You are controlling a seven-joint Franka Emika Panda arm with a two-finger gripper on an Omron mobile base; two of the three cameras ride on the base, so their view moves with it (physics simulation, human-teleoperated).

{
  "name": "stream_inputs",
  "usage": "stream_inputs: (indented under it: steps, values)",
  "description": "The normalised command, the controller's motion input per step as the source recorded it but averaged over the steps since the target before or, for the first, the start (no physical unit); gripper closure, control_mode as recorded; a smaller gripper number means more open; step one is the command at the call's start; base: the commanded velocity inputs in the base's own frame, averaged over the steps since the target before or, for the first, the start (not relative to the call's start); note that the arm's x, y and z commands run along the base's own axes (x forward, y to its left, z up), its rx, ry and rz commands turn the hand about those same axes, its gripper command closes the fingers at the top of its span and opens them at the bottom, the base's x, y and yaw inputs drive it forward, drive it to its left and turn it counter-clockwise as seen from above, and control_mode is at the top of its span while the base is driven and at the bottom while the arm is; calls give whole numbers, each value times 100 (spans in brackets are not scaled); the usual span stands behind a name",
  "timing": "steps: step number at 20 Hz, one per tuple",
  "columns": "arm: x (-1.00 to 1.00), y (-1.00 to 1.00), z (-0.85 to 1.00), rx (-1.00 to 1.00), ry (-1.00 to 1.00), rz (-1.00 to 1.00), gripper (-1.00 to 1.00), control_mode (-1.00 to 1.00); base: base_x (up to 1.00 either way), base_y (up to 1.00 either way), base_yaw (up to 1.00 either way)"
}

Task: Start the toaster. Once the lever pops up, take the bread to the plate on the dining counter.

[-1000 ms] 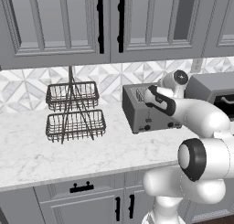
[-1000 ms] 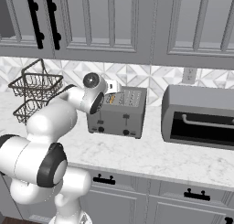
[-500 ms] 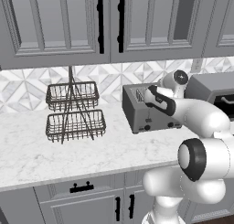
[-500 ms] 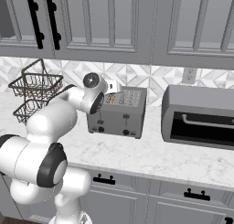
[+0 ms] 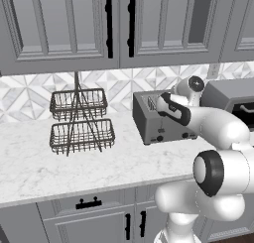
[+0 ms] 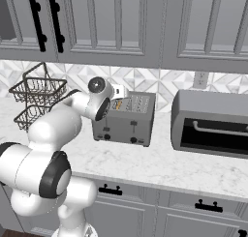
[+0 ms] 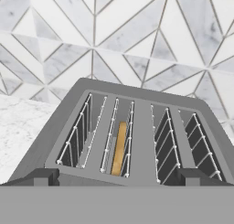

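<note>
Greys, white marble and one tan slice

The toaster (image 7: 137,127) is showing matte grey with silvery slot wires, the bread (image 7: 119,147) glowing golden-tan inside; behind, the backsplash (image 7: 137,40) is running grey-and-white triangles — the worktop (image 5: 99,162) is lying white, faintly veined.

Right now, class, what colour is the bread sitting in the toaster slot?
The bread is golden tan inside the grey toaster; the hand view shows it best.

Toaster (image 7: 137,127): grey, boxy, four wire-lined slots on top, upright, directly ahead of the jaws and just below them. Dark knobs low on its front (image 6: 125,129). Bread (image 7: 119,147): tan slice, on edge, sunk in second slot from left, between the jaws' line.
</note>
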Motion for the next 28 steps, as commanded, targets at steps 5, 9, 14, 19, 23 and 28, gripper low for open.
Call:
stream_inputs:
  steps: [5,9,14,19,23,28]
  values:
    - [0,0,0,0,0,0,-100,-100,0,0,0]
    - [0,0,0,0,0,0,-100,-100,0,0,0]
    - [0,0,0,0,0,0,-100,-100,0,0,0]
    - [0,0,0,0,0,0,-100,-100,0,0,0]
    - [0,0,0,0,0,0,-100,-100,0,0,0]
    - [0,0,0,0,0,0,-100,-100,0,0,0]
